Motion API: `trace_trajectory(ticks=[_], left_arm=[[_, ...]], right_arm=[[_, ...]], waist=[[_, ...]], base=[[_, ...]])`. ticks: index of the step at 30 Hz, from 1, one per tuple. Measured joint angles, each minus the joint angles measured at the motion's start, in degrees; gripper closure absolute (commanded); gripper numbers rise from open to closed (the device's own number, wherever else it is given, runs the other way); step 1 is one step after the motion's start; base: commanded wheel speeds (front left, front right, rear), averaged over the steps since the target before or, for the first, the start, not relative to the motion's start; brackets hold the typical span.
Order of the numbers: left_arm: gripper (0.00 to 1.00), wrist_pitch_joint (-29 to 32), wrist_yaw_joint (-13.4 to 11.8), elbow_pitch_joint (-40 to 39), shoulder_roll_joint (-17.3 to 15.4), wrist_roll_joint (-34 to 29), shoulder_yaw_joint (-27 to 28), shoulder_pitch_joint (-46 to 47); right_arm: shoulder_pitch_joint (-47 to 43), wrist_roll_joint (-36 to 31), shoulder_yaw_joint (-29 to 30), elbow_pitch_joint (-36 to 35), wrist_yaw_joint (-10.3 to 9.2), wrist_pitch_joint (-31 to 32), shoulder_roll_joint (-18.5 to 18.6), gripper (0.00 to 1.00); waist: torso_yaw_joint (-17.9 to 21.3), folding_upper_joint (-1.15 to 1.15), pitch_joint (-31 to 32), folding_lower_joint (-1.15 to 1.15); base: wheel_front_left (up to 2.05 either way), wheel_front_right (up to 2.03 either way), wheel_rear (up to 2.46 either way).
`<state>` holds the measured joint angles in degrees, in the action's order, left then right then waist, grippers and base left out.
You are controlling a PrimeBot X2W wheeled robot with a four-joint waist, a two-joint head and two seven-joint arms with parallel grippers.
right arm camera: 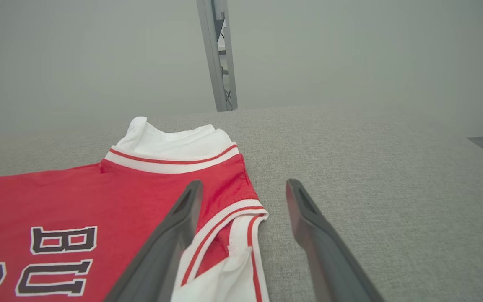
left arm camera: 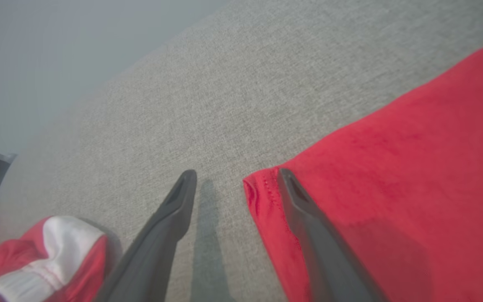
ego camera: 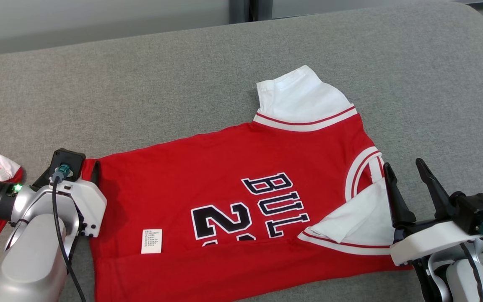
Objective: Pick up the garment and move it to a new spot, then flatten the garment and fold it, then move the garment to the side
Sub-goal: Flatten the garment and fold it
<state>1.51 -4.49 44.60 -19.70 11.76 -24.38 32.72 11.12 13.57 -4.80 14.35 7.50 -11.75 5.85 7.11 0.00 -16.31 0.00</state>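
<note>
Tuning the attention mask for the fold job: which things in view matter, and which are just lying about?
In the job:
- red jersey, laid out on the grey surface
- left claw, open, straddling the jersey's hem corner
- right claw, open, at the jersey's neck end

Lying about:
- crumpled red-and-white garment, far left
- metal post, behind

red jersey [ego camera: 224, 184] lies spread on grey cushion [ego camera: 141, 84] between left gripper [ego camera: 80, 167] and right gripper [ego camera: 403, 164].

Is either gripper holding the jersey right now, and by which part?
Nothing is held. The left gripper stands open astride a hem corner of the jersey, the right gripper open at its neck end.
</note>
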Motion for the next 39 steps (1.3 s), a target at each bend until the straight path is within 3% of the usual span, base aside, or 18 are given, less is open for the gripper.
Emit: trace_trajectory(ticks=[2,3,4,5,6,15,22,29,39], left_arm=[[0.0,0.08,0.56,0.64,0.2,0.01,-0.46,0.48],[0.1,0.26,1.12,0.96,0.23,0.04,-0.59,0.62],[0.51,0.3,1.49,1.21,0.33,0.21,-0.67,0.75],[0.71,0.27,1.67,1.42,0.54,0.41,-0.75,0.81],[1.0,0.13,1.75,1.56,0.73,0.44,-0.91,0.86],[1.0,-3.13,2.02,1.2,1.93,1.54,-1.02,0.92],[1.0,-5.03,1.64,-3.19,3.67,2.31,-1.54,0.86],[1.0,-6.36,1.68,-7.53,6.41,1.89,-3.74,0.91],[1.0,-8.11,2.0,-9.07,11.22,2.35,-5.99,3.34]], right_arm=[[0.03,-0.08,0.07,0.38,0.0,-0.07,-0.04,0.0],[0.03,-0.08,0.07,0.58,0.0,-0.12,-0.05,0.0],[0.03,-0.09,0.12,0.71,0.0,-0.13,-0.05,0.0],[0.03,-0.09,0.16,0.78,0.0,-0.13,-0.07,0.0],[0.04,-0.12,0.22,0.83,0.0,-0.14,-0.07,0.0],[1.14,-0.03,1.26,1.01,-0.01,0.16,0.69,0.0],[9.49,3.26,3.05,2.29,-0.01,5.04,3.81,0.0],[21.93,7.09,3.89,10.66,-0.01,14.06,7.67,0.0],[38.59,11.13,-0.11,26.27,-0.01,24.95,12.36,0.0]], waist=[[-0.01,0.0,0.0,0.0],[-0.01,0.0,0.0,0.0],[-0.04,0.0,-0.01,0.0],[-0.08,0.0,-0.01,0.0],[-0.12,0.0,0.0,0.0],[-1.71,0.0,-0.01,0.0],[-5.15,0.0,-0.93,0.0],[-10.66,0.0,-2.78,0.0],[-17.11,0.0,-7.77,0.0]], base=[[0.0,0.0,0.0],[0.0,0.0,0.0],[0.0,0.0,0.0],[0.0,0.0,0.0],[0.0,0.0,0.0],[0.0,0.0,0.0],[0.0,0.0,0.0],[0.0,0.0,0.0],[0.0,0.0,0.0]])
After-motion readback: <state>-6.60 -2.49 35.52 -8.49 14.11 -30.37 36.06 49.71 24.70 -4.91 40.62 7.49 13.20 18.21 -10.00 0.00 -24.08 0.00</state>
